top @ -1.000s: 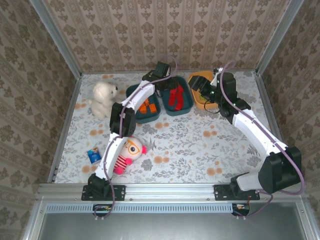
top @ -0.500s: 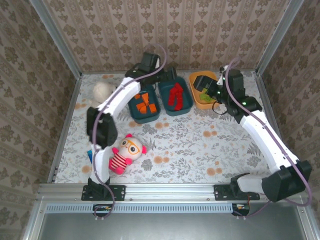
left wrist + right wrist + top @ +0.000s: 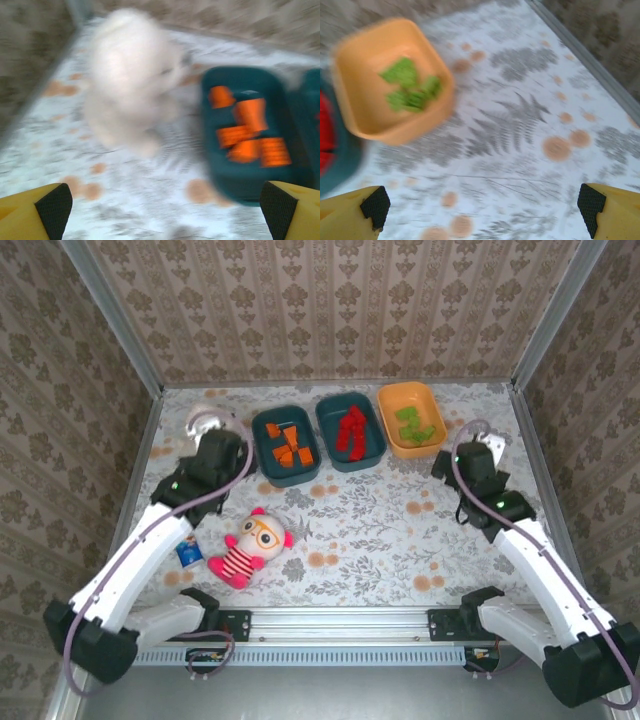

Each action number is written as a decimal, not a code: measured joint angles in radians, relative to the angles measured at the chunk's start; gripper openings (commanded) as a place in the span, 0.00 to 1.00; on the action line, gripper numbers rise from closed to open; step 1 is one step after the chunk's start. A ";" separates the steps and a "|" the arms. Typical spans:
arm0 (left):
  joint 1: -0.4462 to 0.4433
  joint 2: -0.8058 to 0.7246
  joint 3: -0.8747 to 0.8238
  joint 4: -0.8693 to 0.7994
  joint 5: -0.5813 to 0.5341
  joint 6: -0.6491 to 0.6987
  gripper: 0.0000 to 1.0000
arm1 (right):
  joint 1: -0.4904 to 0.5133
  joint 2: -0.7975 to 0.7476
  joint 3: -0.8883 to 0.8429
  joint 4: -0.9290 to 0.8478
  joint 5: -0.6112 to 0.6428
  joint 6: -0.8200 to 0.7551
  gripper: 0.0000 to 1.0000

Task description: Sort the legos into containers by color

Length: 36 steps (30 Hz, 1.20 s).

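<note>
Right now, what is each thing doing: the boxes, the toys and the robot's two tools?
left teal bin: holds orange legos
middle teal bin: holds red legos
orange bin: holds green legos
left tool: open, empty
right tool: open, empty
pink striped doll: lying face up, outside the bins
white plush dog: outside the bins, beside the left teal bin
</note>
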<state>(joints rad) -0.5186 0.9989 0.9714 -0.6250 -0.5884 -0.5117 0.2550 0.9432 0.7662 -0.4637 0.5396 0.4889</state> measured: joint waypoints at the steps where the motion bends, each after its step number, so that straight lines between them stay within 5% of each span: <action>1: 0.018 -0.051 -0.072 0.001 -0.033 0.029 1.00 | 0.000 0.002 -0.055 0.030 0.033 -0.017 1.00; 9: 0.206 -0.248 -0.496 0.233 -0.042 0.317 1.00 | -0.004 0.230 -0.164 0.343 0.134 -0.181 1.00; 16: 0.382 0.002 -0.572 0.539 0.122 0.386 1.00 | -0.010 0.482 -0.164 0.619 0.105 -0.328 1.00; 23: 0.450 0.319 -0.503 0.799 0.275 0.405 1.00 | -0.043 0.622 -0.123 0.805 0.021 -0.459 1.00; 30: 0.489 0.438 -0.461 1.062 0.366 0.446 1.00 | -0.100 0.636 -0.133 0.939 -0.032 -0.472 1.00; 36: 0.518 0.468 -0.687 1.501 0.403 0.460 1.00 | -0.158 0.551 -0.350 1.160 -0.129 -0.456 1.00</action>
<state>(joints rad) -0.0010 1.4673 0.2848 0.8757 -0.1852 -0.0513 0.0975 1.4940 0.4164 0.6964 0.4110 0.0330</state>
